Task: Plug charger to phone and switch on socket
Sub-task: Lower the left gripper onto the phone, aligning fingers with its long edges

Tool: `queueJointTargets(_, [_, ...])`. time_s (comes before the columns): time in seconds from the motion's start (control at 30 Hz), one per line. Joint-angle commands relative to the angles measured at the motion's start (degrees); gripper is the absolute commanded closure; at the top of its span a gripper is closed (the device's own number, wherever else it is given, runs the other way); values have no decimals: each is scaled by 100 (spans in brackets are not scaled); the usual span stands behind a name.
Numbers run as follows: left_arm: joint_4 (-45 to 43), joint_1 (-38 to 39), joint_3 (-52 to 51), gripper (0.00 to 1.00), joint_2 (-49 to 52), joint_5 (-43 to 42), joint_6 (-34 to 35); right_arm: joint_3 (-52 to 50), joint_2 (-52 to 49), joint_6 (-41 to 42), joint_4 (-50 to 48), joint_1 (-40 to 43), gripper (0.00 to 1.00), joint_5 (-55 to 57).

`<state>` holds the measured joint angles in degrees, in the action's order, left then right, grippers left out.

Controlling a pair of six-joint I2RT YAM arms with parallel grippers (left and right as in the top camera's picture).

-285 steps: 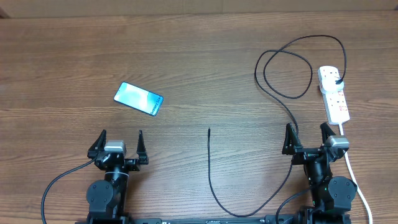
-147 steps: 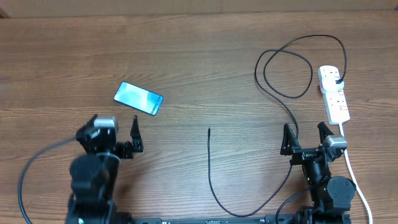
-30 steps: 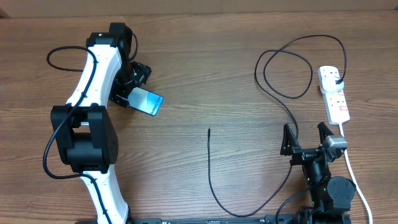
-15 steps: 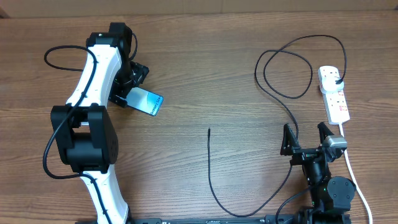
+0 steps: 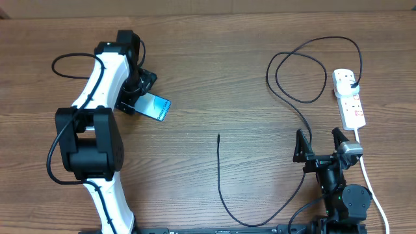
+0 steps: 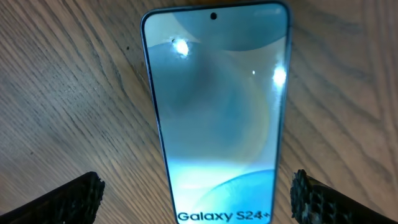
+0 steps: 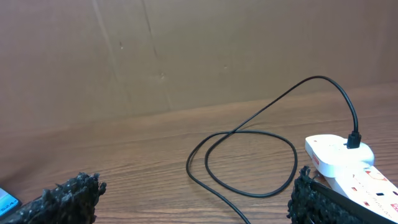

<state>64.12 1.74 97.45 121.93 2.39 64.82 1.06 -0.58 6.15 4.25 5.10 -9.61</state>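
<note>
Hanging over the phone (image 6: 217,112), the left pincer (image 6: 196,198) gaped, fingers (image 6: 68,199) either side; the right pincer (image 7: 193,199) gaped too, cable (image 7: 321,77) and socket (image 7: 348,162) ahead.

Right claw (image 7: 189,198) is hanging wide open, its textured black fingertips (image 7: 71,196) poking in at both bottom corners. Charger (image 7: 235,131) is looping across the bench (image 7: 143,168), its plug head (image 7: 354,142) sitting in the white socket (image 7: 348,163) at right. Phone (image 7: 5,199) corner is peeking in at far left. A brown wall (image 7: 186,50) is standing behind.
</note>
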Motion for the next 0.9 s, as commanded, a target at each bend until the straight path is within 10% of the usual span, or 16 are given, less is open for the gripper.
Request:
queueJointTargets(0.0, [-131, -22, -208, 0, 59, 61, 101, -59, 42, -24, -24, -33, 0, 39])
queueJointTargets(0.87, [-732, -22, -669, 0, 59, 7, 424, -59, 42, -24, -22, -33, 0, 39])
